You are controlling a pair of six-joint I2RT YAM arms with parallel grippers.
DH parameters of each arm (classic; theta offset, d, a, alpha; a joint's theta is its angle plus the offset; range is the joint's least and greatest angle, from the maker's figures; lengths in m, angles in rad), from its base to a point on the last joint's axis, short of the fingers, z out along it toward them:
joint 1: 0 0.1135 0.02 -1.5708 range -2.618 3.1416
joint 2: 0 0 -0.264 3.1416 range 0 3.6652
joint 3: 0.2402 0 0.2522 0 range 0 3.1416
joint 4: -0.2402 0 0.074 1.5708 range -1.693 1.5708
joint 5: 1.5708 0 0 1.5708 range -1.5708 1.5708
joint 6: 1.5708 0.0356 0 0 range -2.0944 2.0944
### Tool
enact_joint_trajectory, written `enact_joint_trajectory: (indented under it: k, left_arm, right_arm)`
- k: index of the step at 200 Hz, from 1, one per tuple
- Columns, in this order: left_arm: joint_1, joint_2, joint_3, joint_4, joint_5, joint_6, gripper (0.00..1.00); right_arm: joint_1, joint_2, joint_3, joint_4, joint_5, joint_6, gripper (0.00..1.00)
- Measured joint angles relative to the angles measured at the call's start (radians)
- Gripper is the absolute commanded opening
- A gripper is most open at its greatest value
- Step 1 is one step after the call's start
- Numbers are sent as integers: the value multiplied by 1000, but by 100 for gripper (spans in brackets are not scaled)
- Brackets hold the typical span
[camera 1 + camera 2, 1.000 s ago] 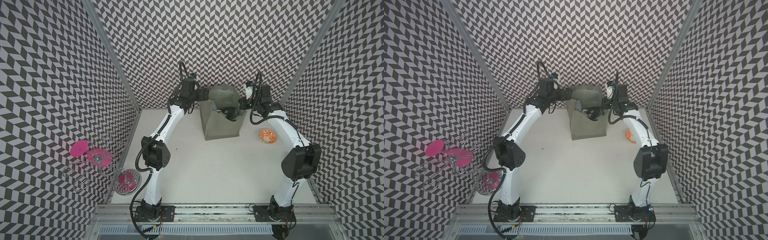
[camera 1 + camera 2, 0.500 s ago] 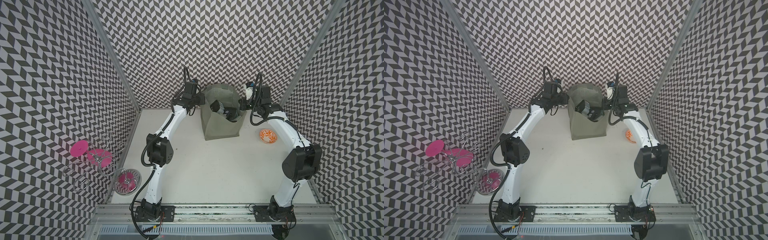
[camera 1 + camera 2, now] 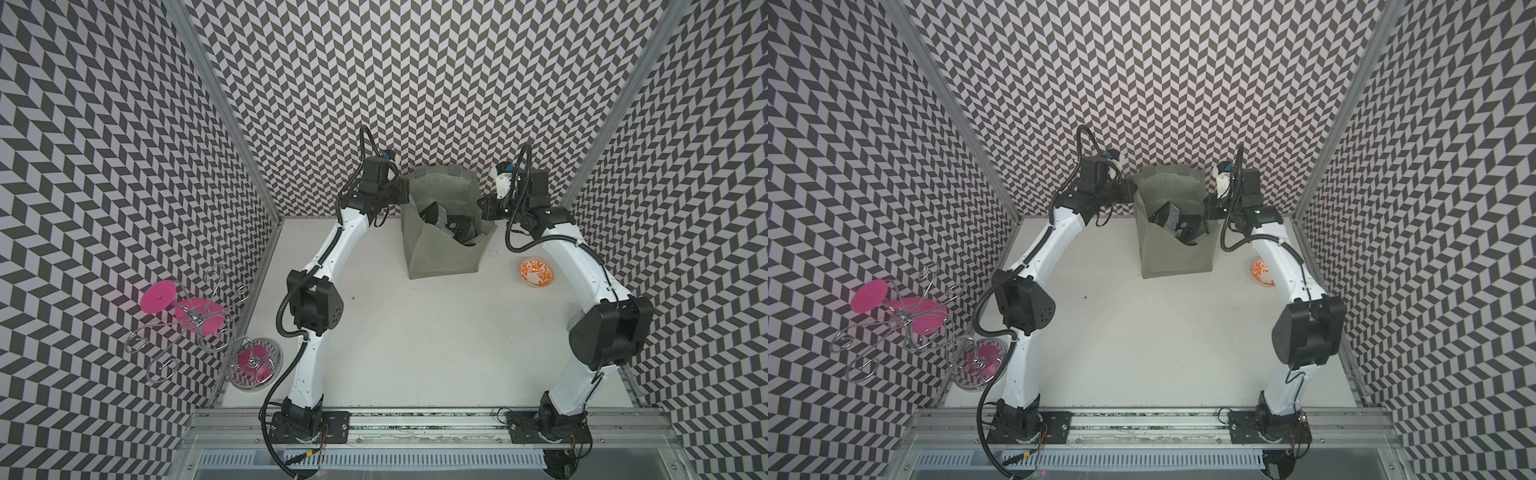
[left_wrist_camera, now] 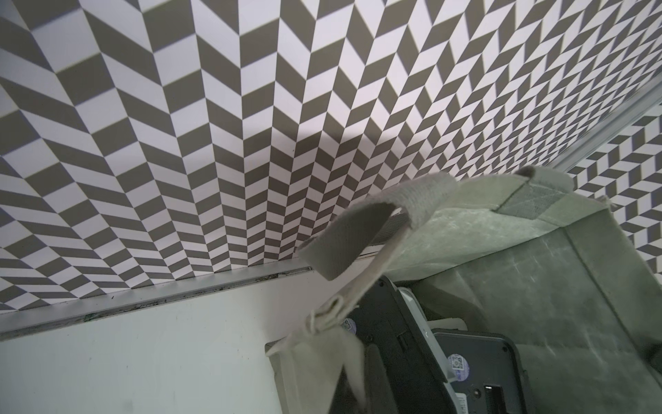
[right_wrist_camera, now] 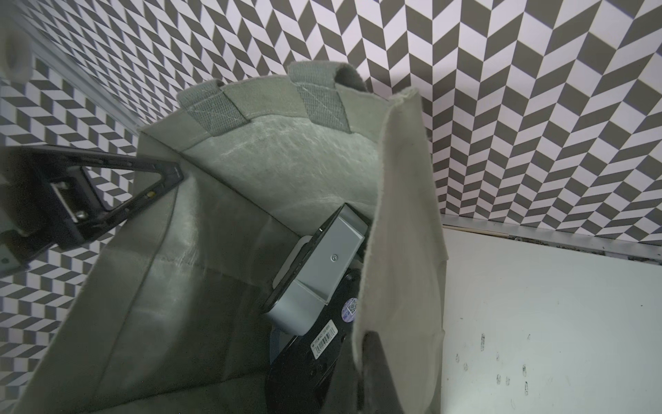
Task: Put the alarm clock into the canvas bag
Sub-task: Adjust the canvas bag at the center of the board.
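Note:
The grey-green canvas bag (image 3: 440, 257) (image 3: 1173, 259) stands upright at the back of the table, mouth open. Inside it leans the alarm clock (image 3: 432, 214) (image 5: 318, 272), a flat black-faced box with a silver-grey casing, resting on a second black device (image 5: 315, 351). My left gripper (image 3: 401, 195) (image 4: 344, 376) is shut on the bag's left rim, with pale lining fabric (image 4: 322, 358) pinched between its fingers. On the opposite side, my right gripper (image 3: 484, 210) (image 5: 365, 358) is shut on the right rim (image 5: 397, 251). Neither gripper touches the clock.
An orange patterned bowl (image 3: 536, 272) (image 3: 1262, 272) sits right of the bag, beside the right forearm. At the far left stand a wire rack with pink discs (image 3: 191, 320) and a glass dish (image 3: 255, 363). The back wall is close behind the bag.
My left gripper shut on the fabric at the bag's left rim. The bag's top, squashed before, now stands open. The right arm moved slightly right and up.

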Motion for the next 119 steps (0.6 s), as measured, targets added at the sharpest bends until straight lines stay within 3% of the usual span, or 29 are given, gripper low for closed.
enact_joint_trajectory:
  k: [63, 119]
  left_arm:
    - [24, -47, -21, -2, 18, -3, 0]
    - [55, -129, -212, 81, 26, -12, 0]
  right_arm:
    - [26, -49, -65, 1, -30, 30, 0]
    - [36, -89, -165, 94, -55, 47, 0]
